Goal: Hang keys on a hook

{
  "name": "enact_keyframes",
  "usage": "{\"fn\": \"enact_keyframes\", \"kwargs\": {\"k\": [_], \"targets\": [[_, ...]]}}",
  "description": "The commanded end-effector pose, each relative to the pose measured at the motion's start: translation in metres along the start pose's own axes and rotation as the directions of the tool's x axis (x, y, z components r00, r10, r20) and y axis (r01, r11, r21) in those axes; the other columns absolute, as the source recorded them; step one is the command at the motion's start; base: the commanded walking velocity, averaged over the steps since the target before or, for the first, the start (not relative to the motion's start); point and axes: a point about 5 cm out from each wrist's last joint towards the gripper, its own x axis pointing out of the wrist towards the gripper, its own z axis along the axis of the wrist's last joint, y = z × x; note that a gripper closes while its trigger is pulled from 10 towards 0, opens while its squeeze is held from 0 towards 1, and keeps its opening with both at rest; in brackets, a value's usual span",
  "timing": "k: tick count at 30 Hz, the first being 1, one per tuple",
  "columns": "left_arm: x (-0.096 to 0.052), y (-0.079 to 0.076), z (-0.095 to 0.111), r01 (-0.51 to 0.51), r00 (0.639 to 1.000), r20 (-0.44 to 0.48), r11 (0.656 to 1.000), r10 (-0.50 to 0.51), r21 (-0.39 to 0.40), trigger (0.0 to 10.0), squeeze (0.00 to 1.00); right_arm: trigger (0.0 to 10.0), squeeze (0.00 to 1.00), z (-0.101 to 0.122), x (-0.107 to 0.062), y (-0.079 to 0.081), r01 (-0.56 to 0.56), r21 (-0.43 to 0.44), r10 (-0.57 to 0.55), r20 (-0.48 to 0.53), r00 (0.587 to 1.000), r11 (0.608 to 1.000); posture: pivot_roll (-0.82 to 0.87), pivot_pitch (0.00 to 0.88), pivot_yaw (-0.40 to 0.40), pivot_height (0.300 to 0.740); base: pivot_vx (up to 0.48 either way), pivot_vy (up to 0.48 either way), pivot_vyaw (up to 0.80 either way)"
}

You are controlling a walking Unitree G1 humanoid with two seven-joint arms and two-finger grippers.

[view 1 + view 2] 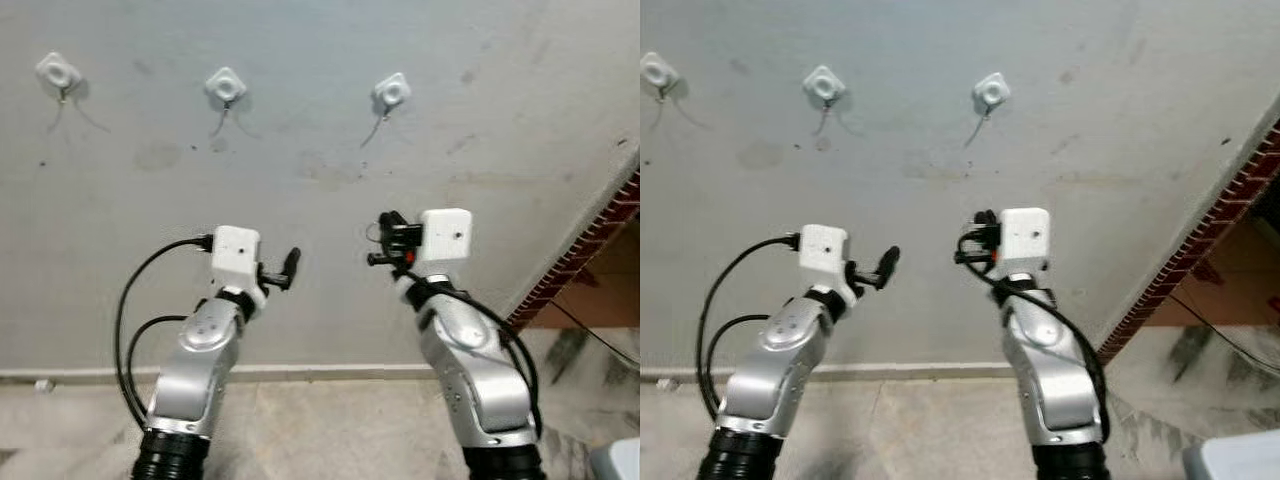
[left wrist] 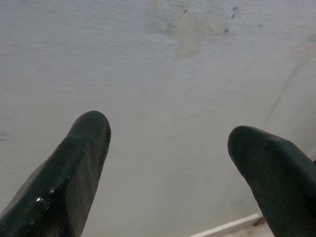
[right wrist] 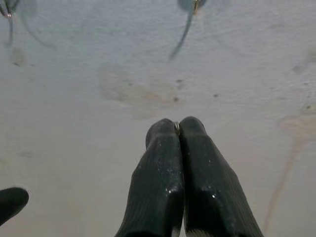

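Note:
Three white wall hooks hang in a row on the grey wall: left hook [image 1: 58,72], middle hook [image 1: 225,86], right hook [image 1: 391,92]. My right gripper [image 1: 385,238] is raised in front of the wall, below the right hook [image 3: 192,5]. It is shut, with a glint of metal [image 3: 176,127] pinched at its tips. A thin key ring [image 1: 371,233] pokes out beside it; the keys themselves are hidden. My left gripper [image 1: 285,270] is raised below the middle hook, open and holding nothing [image 2: 168,143].
A red brick edge [image 1: 590,250] runs diagonally down the right side, with a darker opening beyond it. A pale baseboard [image 1: 300,372] meets the tiled floor under the arms. A light grey object [image 1: 620,460] sits at the bottom right corner.

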Motion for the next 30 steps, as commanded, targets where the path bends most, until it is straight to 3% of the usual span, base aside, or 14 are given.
{"fn": "enact_keyframes", "kwargs": {"k": [1,8,14,19,21,25,30], "targets": [[-0.001,0.003,0.002,-0.006,1.000,0.011,1.000,0.006,0.008,10.0,0.00,10.0,0.00,0.005,0.000,0.005,-0.016,0.001,0.016,0.021,1.000,1.000,0.16,0.000,-0.062,0.740,0.000,-0.446,0.00],[-0.001,0.005,0.002,-0.035,0.999,0.010,0.999,0.035,0.010,10.0,0.00,10.0,0.00,0.005,-0.001,0.005,-0.019,-0.003,0.019,0.019,1.000,1.000,0.16,0.000,-0.064,0.740,0.000,-0.241,0.00],[-0.001,0.011,0.009,-0.090,0.996,0.027,0.991,0.087,0.104,10.0,0.00,10.0,0.00,0.005,-0.001,0.004,-0.020,-0.009,0.020,0.020,1.000,1.000,0.17,0.000,-0.066,0.740,0.000,0.000,0.00],[-0.001,0.015,0.015,-0.084,0.996,0.045,0.994,0.081,0.067,10.0,0.00,10.0,0.00,0.005,-0.001,0.004,-0.022,-0.010,0.022,0.018,1.000,1.000,0.17,0.000,-0.067,0.740,0.000,0.000,0.00],[-0.002,0.014,0.025,-0.112,0.986,0.137,0.988,0.097,0.106,10.0,0.00,10.0,0.00,0.005,-0.001,0.005,-0.025,-0.008,0.025,0.020,0.999,1.000,0.17,0.000,-0.068,0.740,0.000,0.000,0.00],[-0.002,0.012,0.024,-0.097,0.987,0.128,0.995,0.095,0.010,10.0,0.00,10.0,0.00,0.005,-0.001,0.005,-0.025,-0.008,0.025,0.020,0.999,1.000,0.17,0.000,-0.067,0.740,0.000,0.000,0.00],[-0.005,0.017,0.025,-0.123,0.983,0.140,0.992,0.116,0.040,10.0,0.00,10.0,0.00,0.005,-0.002,0.003,-0.016,-0.004,0.016,0.023,1.000,1.000,0.17,0.000,-0.067,0.740,0.000,0.000,0.00]]}}
